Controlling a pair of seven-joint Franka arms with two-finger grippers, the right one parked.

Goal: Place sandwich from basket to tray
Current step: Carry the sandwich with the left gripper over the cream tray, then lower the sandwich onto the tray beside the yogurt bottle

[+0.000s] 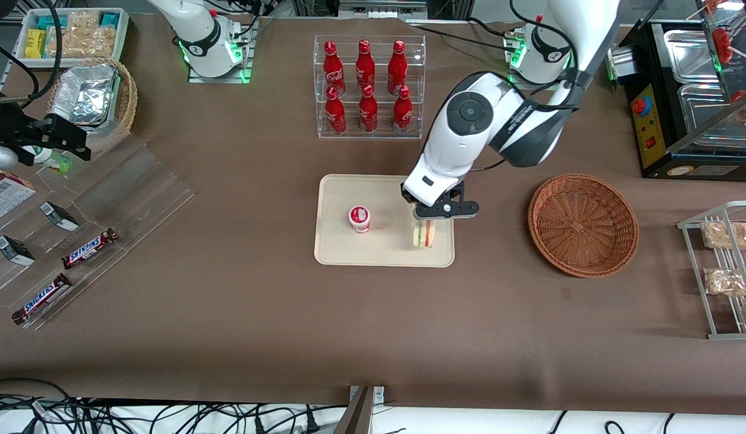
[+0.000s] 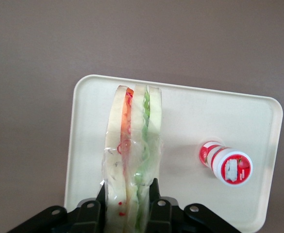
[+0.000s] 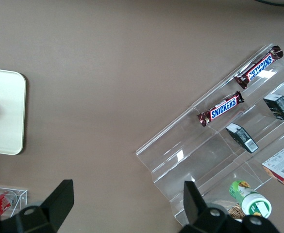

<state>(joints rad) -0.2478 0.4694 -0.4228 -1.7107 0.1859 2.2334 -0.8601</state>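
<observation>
The gripper (image 1: 425,224) pinches the sandwich (image 1: 423,234) by its bread faces, holding it upright over the tray (image 1: 336,247) beside the cup (image 1: 359,218), ready for release.

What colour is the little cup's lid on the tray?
White rim, red centre on the cup, clearest in the left wrist view.

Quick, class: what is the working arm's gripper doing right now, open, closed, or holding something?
Left gripper: over the tray, fingers closed on the sandwich.
</observation>
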